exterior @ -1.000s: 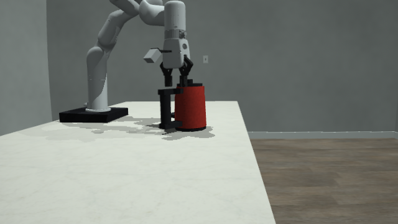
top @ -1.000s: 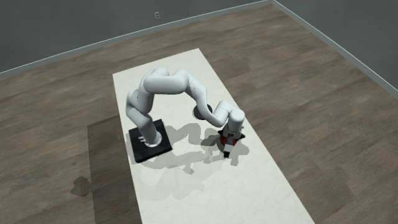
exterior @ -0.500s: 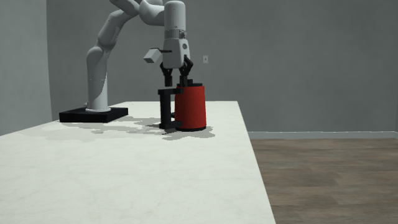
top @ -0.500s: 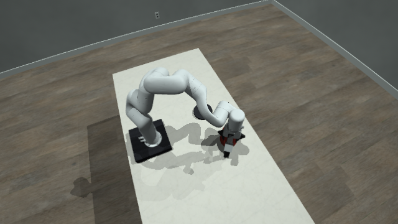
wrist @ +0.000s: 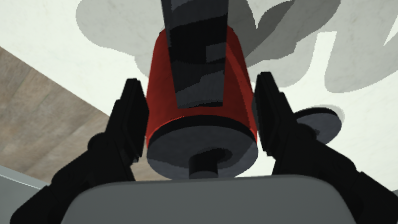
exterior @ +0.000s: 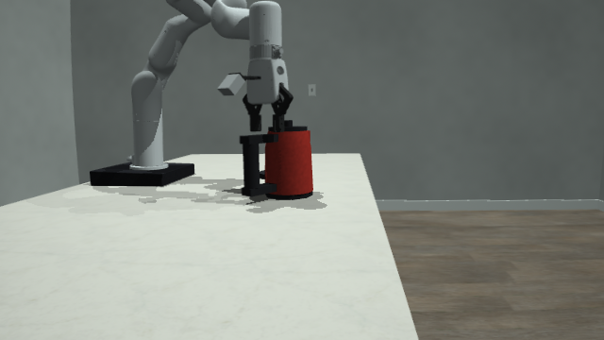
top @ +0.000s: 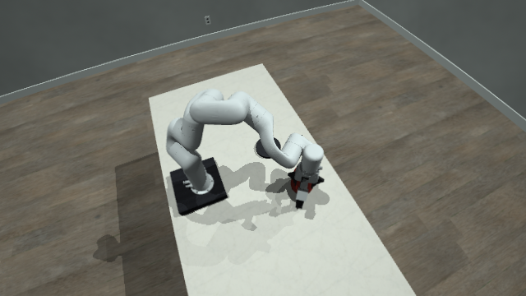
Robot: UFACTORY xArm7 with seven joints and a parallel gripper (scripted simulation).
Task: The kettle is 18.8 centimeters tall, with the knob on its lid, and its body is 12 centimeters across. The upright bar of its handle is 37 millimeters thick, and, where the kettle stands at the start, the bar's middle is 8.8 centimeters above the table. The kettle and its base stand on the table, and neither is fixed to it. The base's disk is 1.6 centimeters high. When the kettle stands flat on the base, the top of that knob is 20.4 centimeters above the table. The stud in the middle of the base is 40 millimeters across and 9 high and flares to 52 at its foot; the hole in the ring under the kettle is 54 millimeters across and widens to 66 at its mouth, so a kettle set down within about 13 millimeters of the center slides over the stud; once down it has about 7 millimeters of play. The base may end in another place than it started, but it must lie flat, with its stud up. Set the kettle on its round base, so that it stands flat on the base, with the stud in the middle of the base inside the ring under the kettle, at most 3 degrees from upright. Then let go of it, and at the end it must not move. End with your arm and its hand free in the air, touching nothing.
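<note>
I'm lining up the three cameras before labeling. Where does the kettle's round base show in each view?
Top: the round base peeks out from behind the arm's forearm, mid-table, up and left of the gripper.
Exterior: not visible as far as I can tell; the red kettle and its handle stand where it might show.
Wrist: a dark disk at right, behind the right finger.
Shared landmark: the red kettle, below the open gripper.

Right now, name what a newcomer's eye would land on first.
The red kettle stands upright on the white table, near its edge. Directly above it hangs the gripper, jaws open and empty over the black handle. The round base lies apart, beside the kettle.
</note>
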